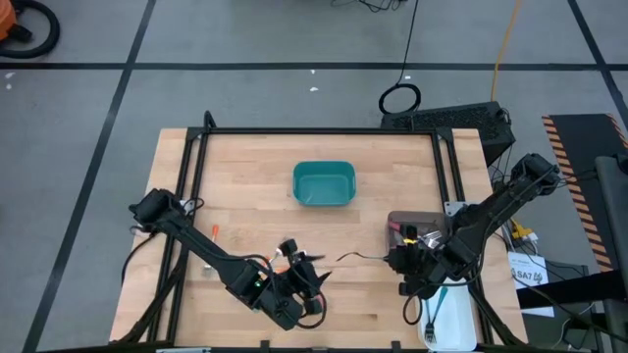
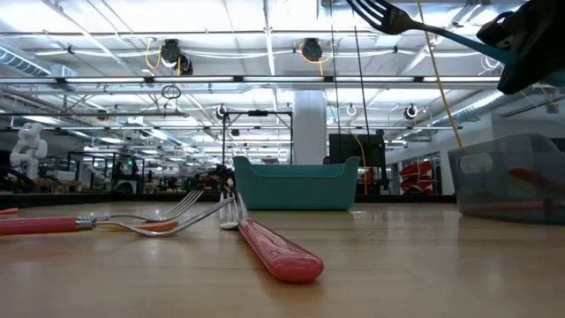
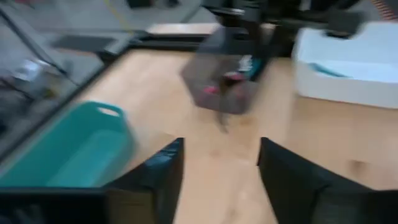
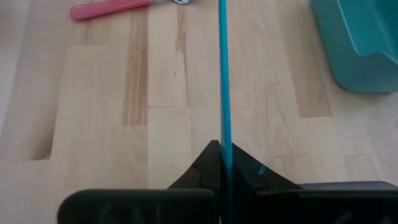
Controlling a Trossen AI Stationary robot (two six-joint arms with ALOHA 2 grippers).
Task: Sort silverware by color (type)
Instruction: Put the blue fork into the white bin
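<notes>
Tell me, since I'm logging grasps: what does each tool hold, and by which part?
The right tool pinches a teal fork by its handle, tines raised off the table. The left tool is open and empty.

3 bins (image 1: 324, 183), 2 arms (image 1: 211, 257), approx 4 forks (image 2: 274, 249) visible

No text, label, brand or number is showing clearly enough to read in any view but the high one. A white tag (image 1: 531, 276) is lying just beyond the table's (image 1: 245, 196) right edge, bearing dark characters that begin "SA7".
</notes>
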